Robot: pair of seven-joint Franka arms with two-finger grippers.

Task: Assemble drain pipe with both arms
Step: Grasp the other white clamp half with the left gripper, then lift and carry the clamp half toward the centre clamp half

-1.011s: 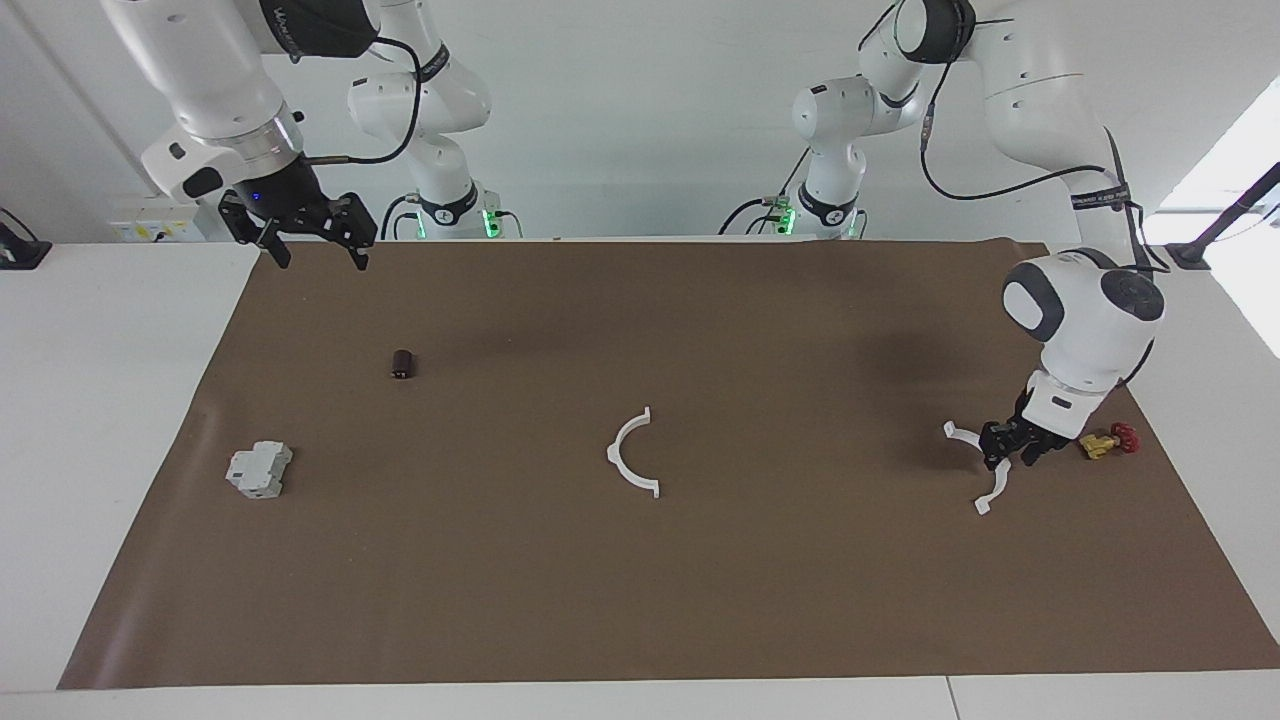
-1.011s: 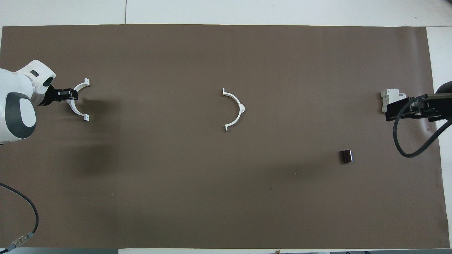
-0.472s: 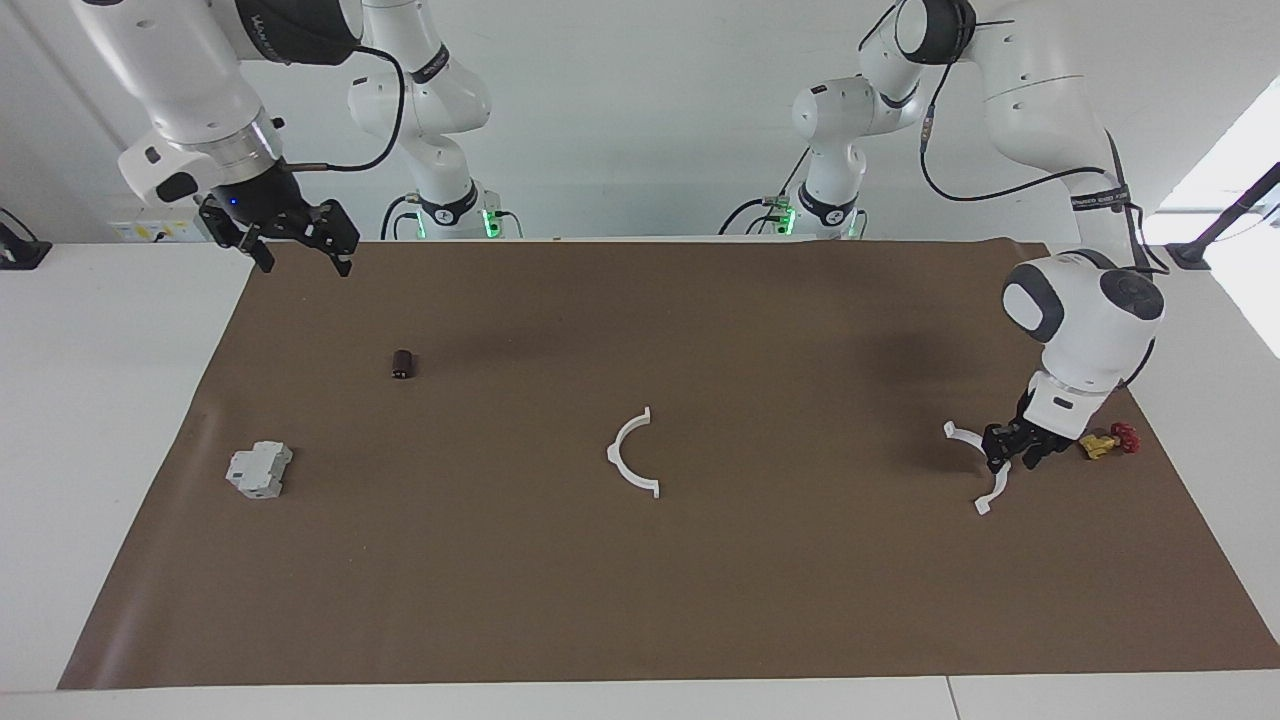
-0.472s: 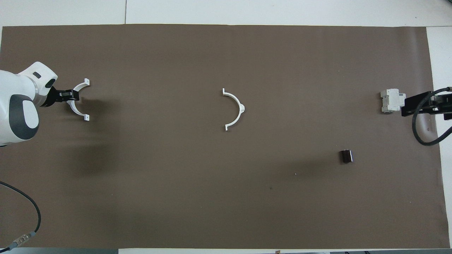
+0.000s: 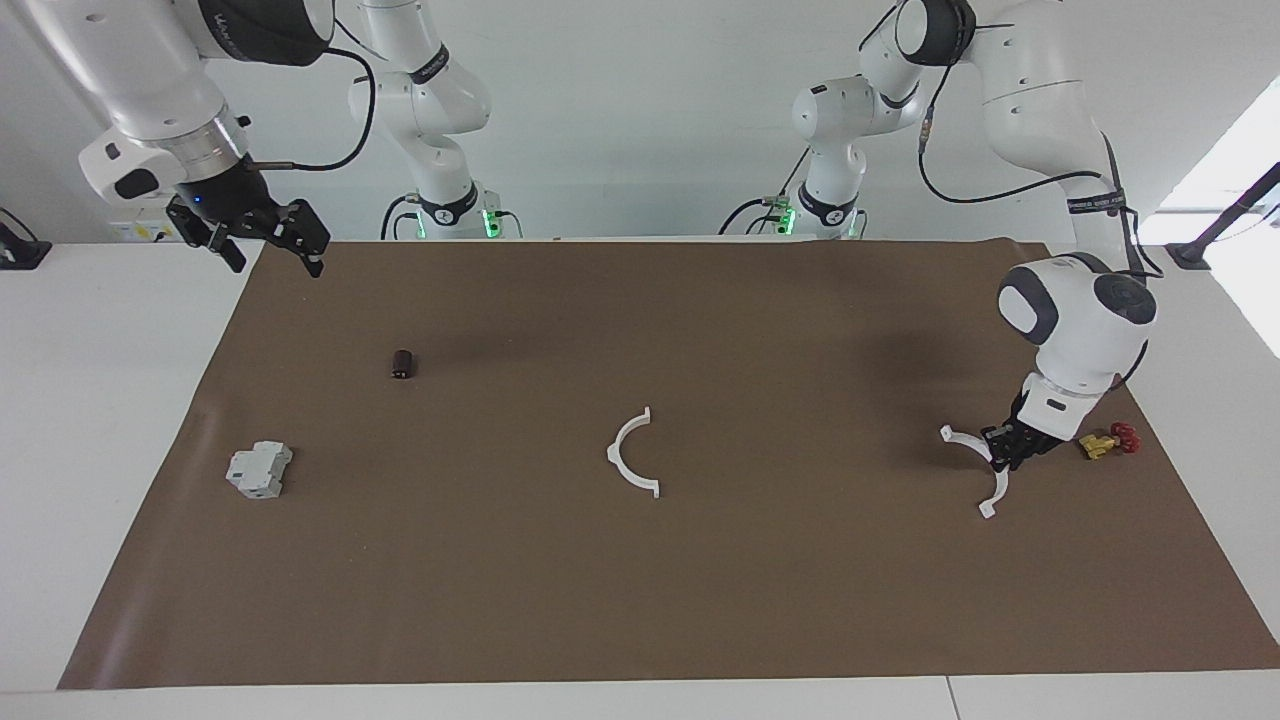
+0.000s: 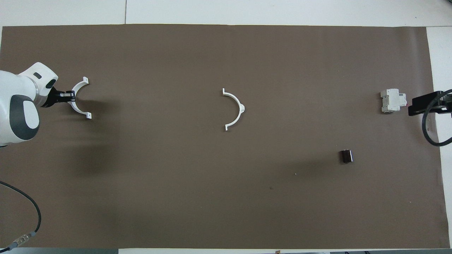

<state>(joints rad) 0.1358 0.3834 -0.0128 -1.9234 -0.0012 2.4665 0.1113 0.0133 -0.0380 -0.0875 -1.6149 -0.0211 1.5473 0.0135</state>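
One white half-ring (image 5: pixel 612 455) of the drain pipe lies alone at the middle of the brown mat; it also shows in the overhead view (image 6: pixel 242 108). The other half-ring (image 5: pixel 997 489) (image 6: pixel 77 85) is at the left arm's end of the mat, with its tabs pointing away from the gripper. My left gripper (image 5: pixel 1008 447) is shut on the middle of this arc, low at the mat (image 6: pixel 69 95). My right gripper (image 5: pixel 272 258) is open and empty, raised over the mat's corner at the right arm's end, and only partly in the overhead view (image 6: pixel 422 105).
A grey blocky box (image 5: pixel 258 470) sits at the right arm's end of the mat (image 6: pixel 392 101). A small dark cylinder (image 5: pixel 402 364) lies nearer to the robots than the box (image 6: pixel 346 156). A yellow-and-red valve (image 5: pixel 1108 441) lies beside the left gripper.
The left gripper's fingers have closed on the half-ring, and the arc has shifted and turned slightly. The right gripper has moved outward toward the mat's edge, away from the grey box.
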